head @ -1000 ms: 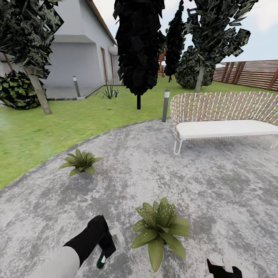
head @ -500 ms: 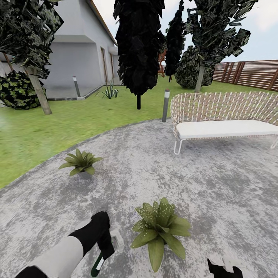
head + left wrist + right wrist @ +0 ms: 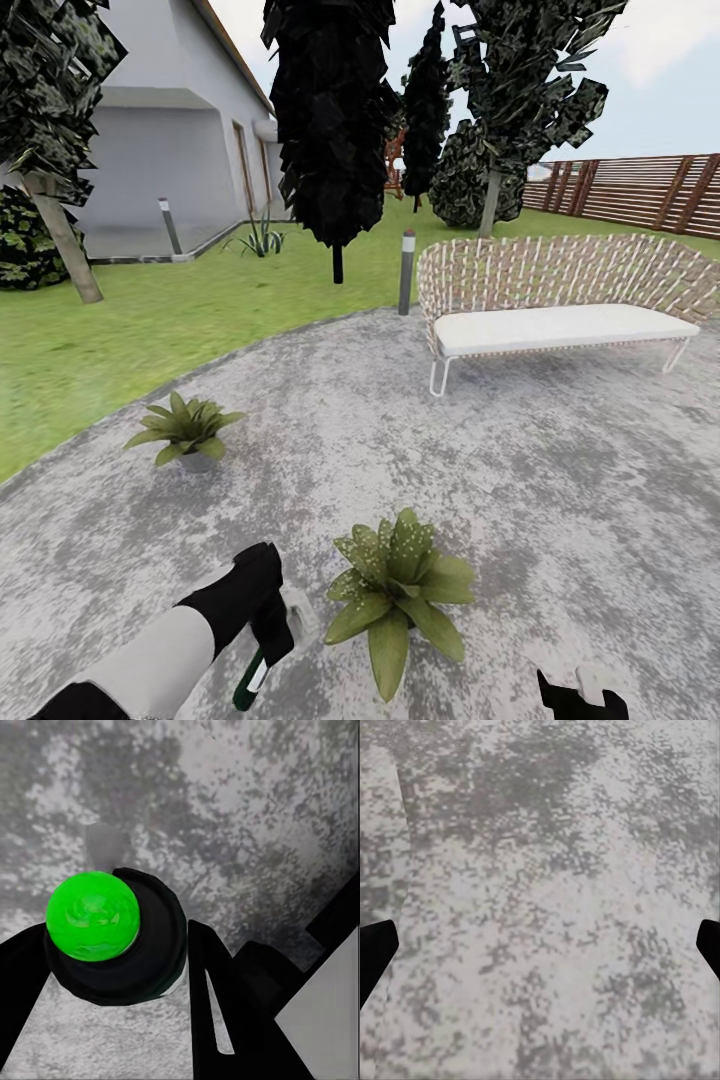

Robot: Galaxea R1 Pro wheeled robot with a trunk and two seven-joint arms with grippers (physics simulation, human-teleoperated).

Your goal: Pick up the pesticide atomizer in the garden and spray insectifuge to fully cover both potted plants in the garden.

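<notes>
Fingers [image 3: 217,1020] of your left end effector [image 3: 268,628] are clamped on the pesticide atomizer [image 3: 250,678], which hangs tilted above the paving [image 3: 560,480]; the left wrist view shows its round green top [image 3: 93,915] between them; your right end effector [image 3: 582,697] sits low at the frame edge, fingertips spread wide and empty in the right wrist view; the near potted plant [image 3: 395,592], speckled white, stands just beside the atomizer; the far potted plant [image 3: 183,430] stands well apart near the lawn [image 3: 150,330]; a wicker sofa [image 3: 555,295] stands beyond.
</notes>
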